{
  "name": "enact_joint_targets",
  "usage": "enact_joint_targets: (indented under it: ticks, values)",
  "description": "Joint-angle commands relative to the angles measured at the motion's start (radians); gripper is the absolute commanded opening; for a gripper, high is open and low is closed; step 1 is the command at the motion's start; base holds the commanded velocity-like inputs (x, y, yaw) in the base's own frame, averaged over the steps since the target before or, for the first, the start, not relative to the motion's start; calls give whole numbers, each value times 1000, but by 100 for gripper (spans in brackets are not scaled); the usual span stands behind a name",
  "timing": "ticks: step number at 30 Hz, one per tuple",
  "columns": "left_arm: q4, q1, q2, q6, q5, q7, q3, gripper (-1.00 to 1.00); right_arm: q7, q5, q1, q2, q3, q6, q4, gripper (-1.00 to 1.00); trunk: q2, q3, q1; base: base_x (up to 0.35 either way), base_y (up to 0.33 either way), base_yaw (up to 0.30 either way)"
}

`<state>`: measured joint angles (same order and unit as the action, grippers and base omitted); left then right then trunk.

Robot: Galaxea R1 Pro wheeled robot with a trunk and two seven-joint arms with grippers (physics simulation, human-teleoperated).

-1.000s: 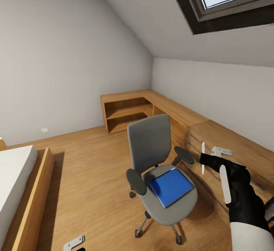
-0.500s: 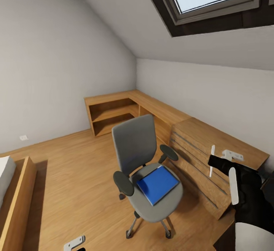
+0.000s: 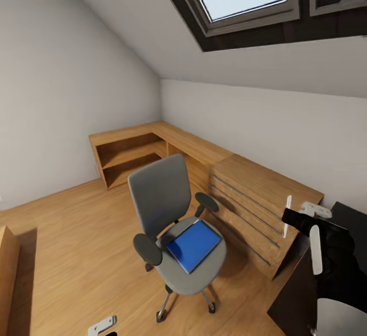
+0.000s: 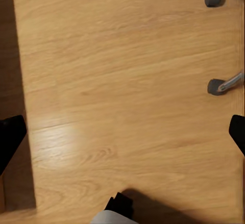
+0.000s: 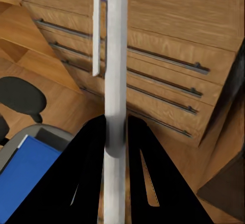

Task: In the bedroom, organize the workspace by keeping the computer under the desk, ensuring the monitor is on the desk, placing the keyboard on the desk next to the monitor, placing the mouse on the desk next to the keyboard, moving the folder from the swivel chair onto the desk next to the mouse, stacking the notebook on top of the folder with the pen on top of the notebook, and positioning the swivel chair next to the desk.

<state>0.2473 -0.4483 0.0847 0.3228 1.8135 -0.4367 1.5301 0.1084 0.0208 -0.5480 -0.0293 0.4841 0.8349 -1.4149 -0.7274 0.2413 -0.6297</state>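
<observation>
- Swivel chair (image 3: 176, 224) stands on the wood floor (image 3: 66, 254), just beside the wooden drawer cabinet (image 3: 255, 203); blue folder (image 3: 193, 244) lies flat on its seat.
- Right pincer (image 3: 300, 218) pressed together on the pen (image 5: 115, 81), a thin whitish stick held upright between its black fingers (image 5: 87, 178).
- Left pincer (image 4: 122, 132) spread, nothing in it, aimed at bare floor near 2 chair casters (image 4: 217, 86).
- Black tabletop corner (image 3: 351, 213) at right edge.
- Judgement: folder comes next. Approach with the free left pincer, come in low from the seat's front, pinch 1 overhanging edge, clear of the armrests (image 3: 148, 249).
</observation>
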Motion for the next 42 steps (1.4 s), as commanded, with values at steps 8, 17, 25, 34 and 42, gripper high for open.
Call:
enact_joint_targets:
  ticks: [8, 17, 25, 34, 42]
  values:
    - [4, 2, 1, 5, 8, -7, 8, 100, 8, 1, -1, 0, 4, 0, 2, -100, -1, 2, 0, 0, 0, -269]
    - [-21, 5, 3, 7, 8, -7, 8, 100, 9, 1, -1, 1, 3, -3, 4, -100, -1, 2, 0, 0, -123, -269]
    - [-62, 5, 3, 7, 7, -3, 8, 100, 11, 0, -1, 2, -4, -5, 7, -100, -1, 2, 0, 23, -267, -170]
    - [-63, 5, 3, 7, 7, -2, 8, 100, -33, 31, -8, -14, -4, -60, 163, -100, -1, 2, 0, 22, -66, -11]
    - [-63, 5, -8, 7, 7, -2, 8, 100, -237, 50, -343, -162, -4, -378, 786, -100, -1, 2, 0, 0, -1, 0]
